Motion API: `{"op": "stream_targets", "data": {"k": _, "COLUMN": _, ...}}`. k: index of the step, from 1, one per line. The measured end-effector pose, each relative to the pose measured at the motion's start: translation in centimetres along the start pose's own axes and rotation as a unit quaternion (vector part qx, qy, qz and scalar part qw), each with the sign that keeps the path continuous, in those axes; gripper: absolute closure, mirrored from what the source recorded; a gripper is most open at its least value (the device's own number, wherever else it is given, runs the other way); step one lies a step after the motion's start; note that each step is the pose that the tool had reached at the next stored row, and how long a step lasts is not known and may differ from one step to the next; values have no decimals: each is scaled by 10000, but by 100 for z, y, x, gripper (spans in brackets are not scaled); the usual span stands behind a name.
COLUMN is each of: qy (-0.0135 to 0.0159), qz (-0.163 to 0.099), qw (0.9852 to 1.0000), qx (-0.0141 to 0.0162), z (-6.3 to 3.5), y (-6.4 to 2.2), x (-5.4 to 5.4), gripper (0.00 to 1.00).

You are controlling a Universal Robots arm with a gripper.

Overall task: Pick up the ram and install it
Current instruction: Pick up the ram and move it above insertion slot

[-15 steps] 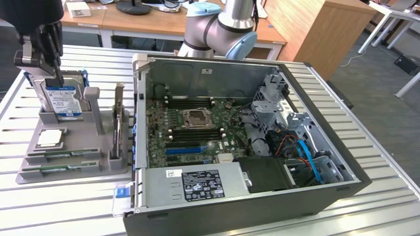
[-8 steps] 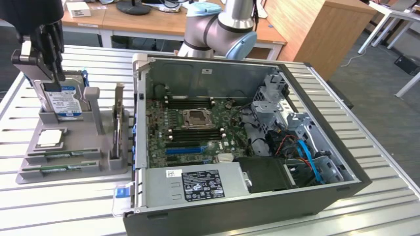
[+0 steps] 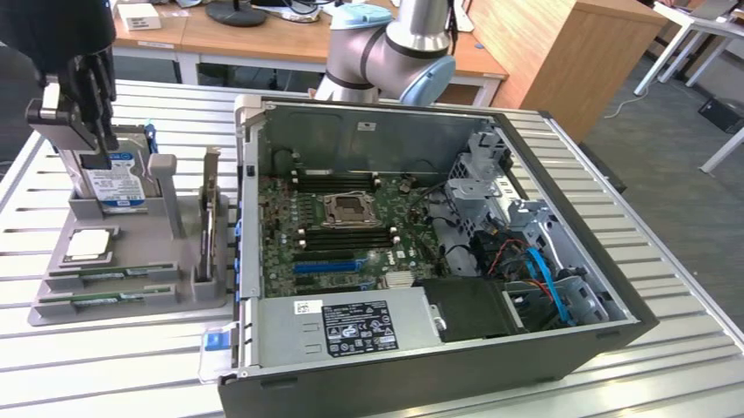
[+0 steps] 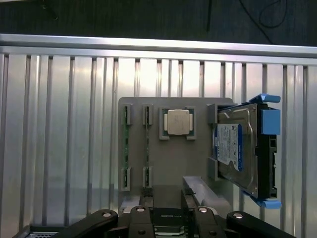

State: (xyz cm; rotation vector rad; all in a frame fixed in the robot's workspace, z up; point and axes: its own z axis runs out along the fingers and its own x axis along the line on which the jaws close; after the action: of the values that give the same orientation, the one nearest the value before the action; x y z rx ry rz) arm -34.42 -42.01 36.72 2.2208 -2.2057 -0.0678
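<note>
While the gripper [image 4: 167,206] hangs over the gray tray [image 4: 173,163] with jaws spread wide and nothing in them, the ram [image 3: 111,273] stands on edge in a tray slot. It's a bit away from the upright hard drive [image 3: 114,183].

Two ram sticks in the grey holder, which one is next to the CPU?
The inner ram stick, directly beside the CPU; the other ram stick lies one slot farther out, along the edge of the holder.

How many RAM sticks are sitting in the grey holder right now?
2. One ram along the holder's outer edge, the other beside it, nearer the processor.
</note>
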Motion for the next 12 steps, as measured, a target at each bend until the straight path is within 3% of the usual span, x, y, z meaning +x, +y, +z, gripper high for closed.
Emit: {"op": "stream_targets", "data": {"k": 12, "qy": 0, "qz": 0, "qw": 10000, "qx": 0, "z": 218, "y": -8, "x": 5, "gripper": 64}}
